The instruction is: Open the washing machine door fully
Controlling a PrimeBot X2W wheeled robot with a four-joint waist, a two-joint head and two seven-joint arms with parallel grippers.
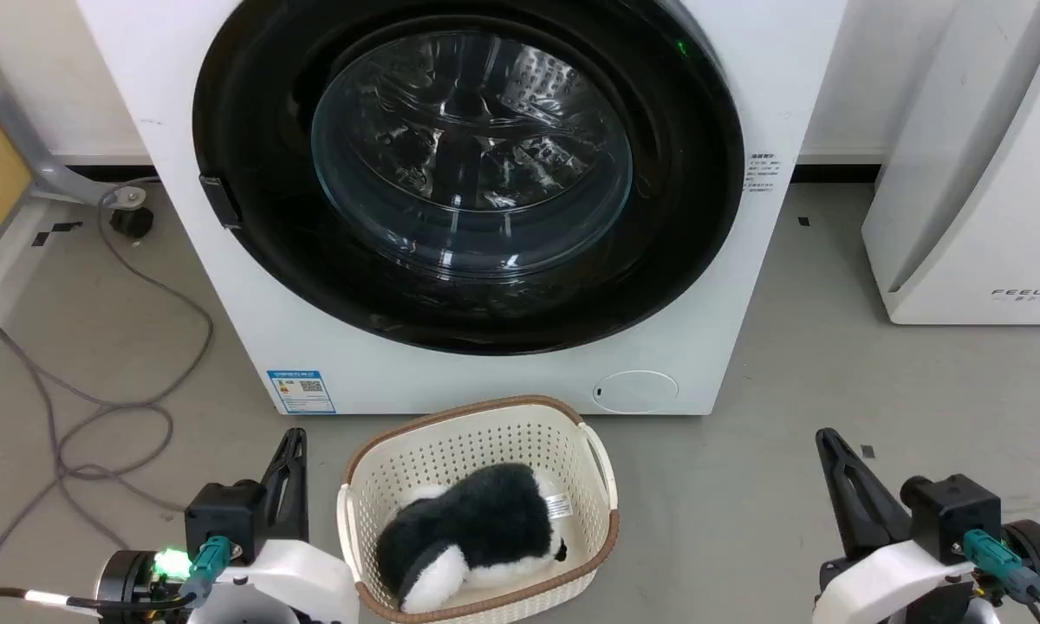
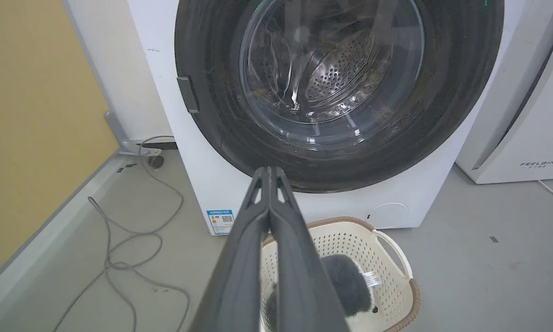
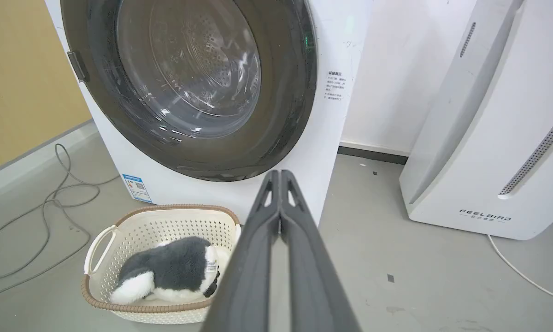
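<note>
Up above the floor, both grippers are pointing level in front of the washing machine [image 1: 451,381]. The left end effector [image 1: 293,438] and the right end effector [image 1: 825,436] are each holding their two dark fingers pressed together, gripping nothing. The washing machine door [image 1: 468,173] is sitting shut, flush with the white front, its glass bowl showing the steel drum behind.

What matters is a small dark tab [image 1: 221,201] at the door's 9 o'clock edge, which I am taking for the catch side. From the left end effector it is lying at roughly 11 o'clock, up and ahead. From the right one it is lying far across at about 10 o'clock, so the left arm is looking the nearer. A basket [image 1: 477,406] holding a plush toy [image 1: 477,529] is standing between the arms, just before the machine.

No hinge is showing from where I am standing, the door's top is running out of the head view, and reflections are blurring the tab's shape.
</note>
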